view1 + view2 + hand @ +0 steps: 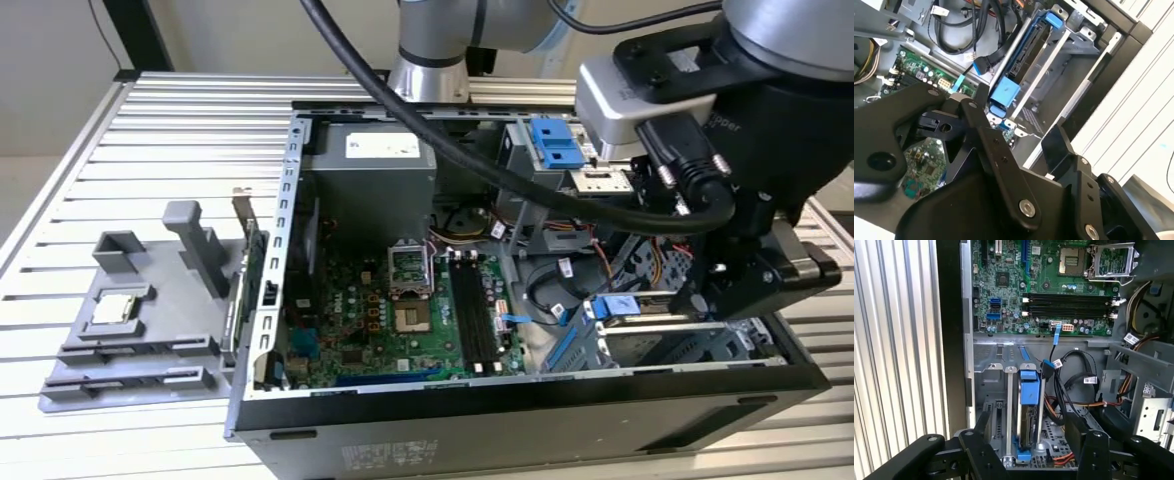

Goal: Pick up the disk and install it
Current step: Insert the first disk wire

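The disk [1025,426] stands on edge in the metal drive cage [996,390] at the front corner of the open computer case [534,420]. Its blue rail bracket [1029,390] faces up. The same blue bracket [1004,92] tops the disk in the second wrist view, and it shows as a small blue piece [617,307] in the exterior view. My gripper [1036,455] hovers just above the cage, open. One black finger [979,450] stands on each side of the disk, and neither touches it. In the exterior view the gripper [714,300] hangs over the case's right end.
The green motherboard [387,300] with its processor socket and memory slots fills the case floor. Loose black cables [1074,375] lie beside the cage. A blue latch piece [554,143] sits at the back. On the slatted table, a grey fixture [134,340] holds a small silver chip [114,308].
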Controlling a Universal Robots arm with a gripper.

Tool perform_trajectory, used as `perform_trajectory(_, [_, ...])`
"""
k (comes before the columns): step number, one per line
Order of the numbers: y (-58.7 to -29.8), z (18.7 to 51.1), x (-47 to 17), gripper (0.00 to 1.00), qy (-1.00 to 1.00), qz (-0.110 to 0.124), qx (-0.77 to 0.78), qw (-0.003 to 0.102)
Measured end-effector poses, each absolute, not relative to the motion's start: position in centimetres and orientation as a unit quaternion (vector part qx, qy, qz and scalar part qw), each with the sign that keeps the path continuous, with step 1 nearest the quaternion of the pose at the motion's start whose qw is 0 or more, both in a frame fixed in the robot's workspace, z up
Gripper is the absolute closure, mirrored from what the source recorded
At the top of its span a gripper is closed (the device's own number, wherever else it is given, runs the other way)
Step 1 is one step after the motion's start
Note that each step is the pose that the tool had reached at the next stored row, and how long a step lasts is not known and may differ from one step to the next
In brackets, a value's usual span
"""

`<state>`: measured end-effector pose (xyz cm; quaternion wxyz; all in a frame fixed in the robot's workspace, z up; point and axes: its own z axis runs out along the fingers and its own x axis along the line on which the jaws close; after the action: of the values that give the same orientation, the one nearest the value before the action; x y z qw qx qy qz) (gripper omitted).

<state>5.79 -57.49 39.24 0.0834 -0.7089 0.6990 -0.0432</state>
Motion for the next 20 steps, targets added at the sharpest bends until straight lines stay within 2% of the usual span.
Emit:
perform_trajectory(4, [-57.49, 40.23, 5.80, 0.00, 0.699, -0.043, -0.709, 0.083])
perform_trajectory(20, [-57.30, 40.16, 6.21, 0.00, 0.700, -0.042, -0.708, 0.082])
